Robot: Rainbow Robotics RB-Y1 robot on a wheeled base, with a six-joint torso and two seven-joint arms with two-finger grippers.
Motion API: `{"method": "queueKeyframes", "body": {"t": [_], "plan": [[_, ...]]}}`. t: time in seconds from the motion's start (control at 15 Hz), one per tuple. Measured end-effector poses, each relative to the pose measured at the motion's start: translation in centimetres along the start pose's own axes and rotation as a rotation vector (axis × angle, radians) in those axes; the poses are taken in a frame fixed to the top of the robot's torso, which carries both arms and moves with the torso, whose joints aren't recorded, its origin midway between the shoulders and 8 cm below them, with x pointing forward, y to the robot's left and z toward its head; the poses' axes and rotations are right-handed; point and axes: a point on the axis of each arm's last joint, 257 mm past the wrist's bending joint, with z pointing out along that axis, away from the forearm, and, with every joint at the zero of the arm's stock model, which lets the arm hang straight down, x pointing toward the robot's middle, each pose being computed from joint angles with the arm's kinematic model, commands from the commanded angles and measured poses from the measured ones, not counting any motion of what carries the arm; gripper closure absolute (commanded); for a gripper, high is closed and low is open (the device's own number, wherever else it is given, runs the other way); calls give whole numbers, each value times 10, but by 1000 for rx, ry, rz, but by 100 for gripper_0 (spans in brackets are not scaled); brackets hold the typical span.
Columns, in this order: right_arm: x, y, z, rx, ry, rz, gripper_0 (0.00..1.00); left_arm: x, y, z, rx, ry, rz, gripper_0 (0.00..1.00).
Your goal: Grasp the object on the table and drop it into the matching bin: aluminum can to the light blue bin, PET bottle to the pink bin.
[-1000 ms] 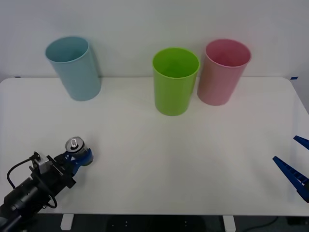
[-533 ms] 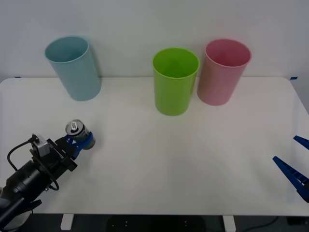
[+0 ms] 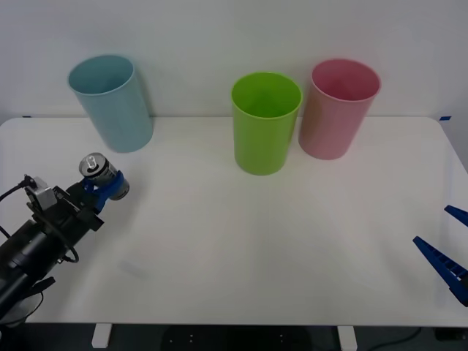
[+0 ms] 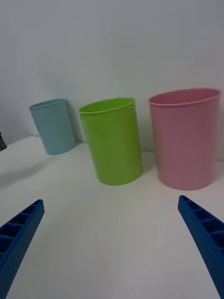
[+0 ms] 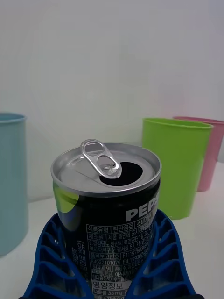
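My left gripper (image 3: 104, 186) is shut on the aluminum can (image 3: 96, 169), a small silver-topped can with a dark printed side, held upright above the left part of the white table (image 3: 241, 241). The left wrist view has the can (image 5: 109, 201) clasped between the blue fingers (image 5: 49, 252), its pull-tab top open. The light blue bin (image 3: 111, 102) stands at the back left, just beyond the can. The pink bin (image 3: 338, 108) stands at the back right. My right gripper (image 3: 447, 256) waits open at the table's right edge.
A lime green bin (image 3: 265, 121) stands between the two other bins, close beside the pink one. In the right wrist view the three bins (image 4: 114, 140) stand in a row along the white wall.
The left gripper has lifted the can off the table and carried it back and to the left, toward the light blue bin. The right arm has not moved.
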Motion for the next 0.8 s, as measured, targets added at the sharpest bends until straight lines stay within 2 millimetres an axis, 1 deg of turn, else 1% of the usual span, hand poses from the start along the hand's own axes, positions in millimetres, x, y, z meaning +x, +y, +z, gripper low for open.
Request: {"method": "queueKeyframes", "body": {"t": [0.27,0.47,0.67,0.8], "plan": [[0,0,0,0,0,0,0,-28,23,32,-42,-43,-67,99],[0,0,0,0,0,0,0,-46,42,55,-93,-63,-75,99],[0,0,0,0,0,0,0,-69,65,71,-132,-80,-94,99],[0,0,0,0,0,0,0,-85,79,76,-144,-85,-112,98]]}}
